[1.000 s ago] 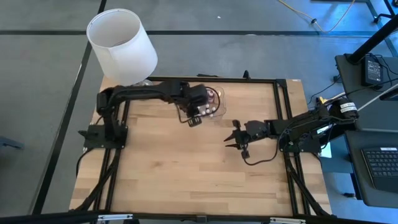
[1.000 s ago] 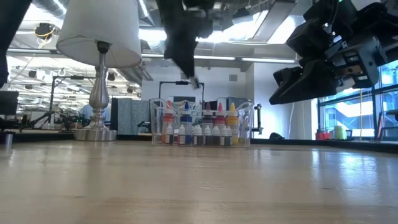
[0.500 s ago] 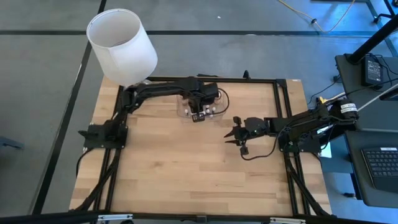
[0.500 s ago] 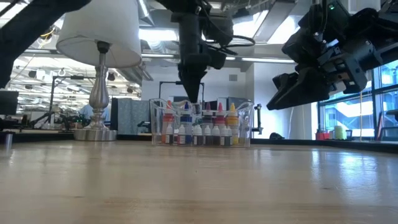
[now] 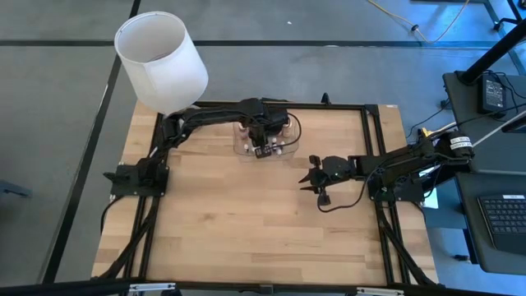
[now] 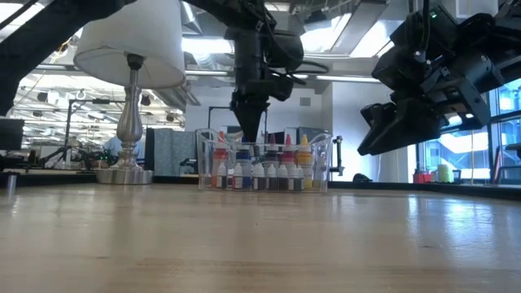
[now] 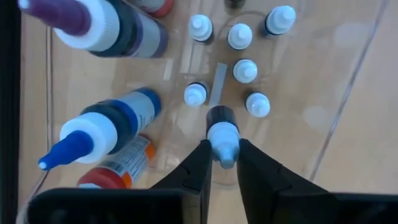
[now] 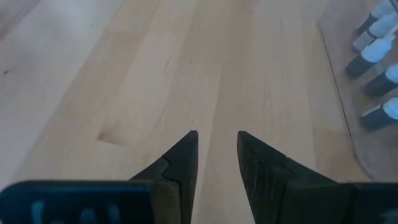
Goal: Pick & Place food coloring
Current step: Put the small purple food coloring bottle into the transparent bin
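Over the clear tray [image 7: 348, 93], left end effector [image 7: 222, 155] pinches a white-tipped dark bottle [image 7: 222, 127]

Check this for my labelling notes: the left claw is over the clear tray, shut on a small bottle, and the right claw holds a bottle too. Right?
Not quite. The right claw holds nothing: the right wrist view shows bare wood between its fingers. The rest stands: the left claw is shut on a small bottle over the clear tray.

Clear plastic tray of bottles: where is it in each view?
High: clear plastic tray at far centre, under the left end effector.
Low: mid-picture, behind the bare table.
Left wrist: fills the picture.
Right wrist: its edge at the right side.
Shared landmark: the white-tipped bottles.
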{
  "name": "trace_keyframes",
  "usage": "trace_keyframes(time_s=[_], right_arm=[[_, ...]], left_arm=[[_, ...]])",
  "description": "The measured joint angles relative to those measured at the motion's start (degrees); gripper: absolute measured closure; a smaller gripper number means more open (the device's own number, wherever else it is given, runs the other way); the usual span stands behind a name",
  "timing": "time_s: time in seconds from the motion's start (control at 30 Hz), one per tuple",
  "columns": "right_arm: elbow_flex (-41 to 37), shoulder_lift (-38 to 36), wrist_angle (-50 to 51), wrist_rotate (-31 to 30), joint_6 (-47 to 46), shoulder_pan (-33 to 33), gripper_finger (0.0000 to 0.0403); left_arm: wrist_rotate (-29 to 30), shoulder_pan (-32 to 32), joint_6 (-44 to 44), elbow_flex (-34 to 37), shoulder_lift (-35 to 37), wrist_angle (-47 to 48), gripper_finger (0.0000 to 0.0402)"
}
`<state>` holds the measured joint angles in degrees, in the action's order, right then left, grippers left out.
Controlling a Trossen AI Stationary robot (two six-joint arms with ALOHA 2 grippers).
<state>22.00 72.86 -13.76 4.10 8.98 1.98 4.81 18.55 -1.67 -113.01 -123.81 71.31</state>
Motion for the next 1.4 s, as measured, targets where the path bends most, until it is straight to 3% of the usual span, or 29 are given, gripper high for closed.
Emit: trace_keyframes(time_s=[0.6,1.4], right_arm=[[-0.02,0.00,-0.02,-0.02,-1.25,0.00,0.0288],[-0.04,0.00,-0.09,0.00,-1.28,0.00,0.0288]], left_arm=[[-1.40,-0.18,6.03,6.86,0.07,-5.90,0.0343],[-1.11,-0.03,6.56,7.06,0.07,-6.95,0.0343]])
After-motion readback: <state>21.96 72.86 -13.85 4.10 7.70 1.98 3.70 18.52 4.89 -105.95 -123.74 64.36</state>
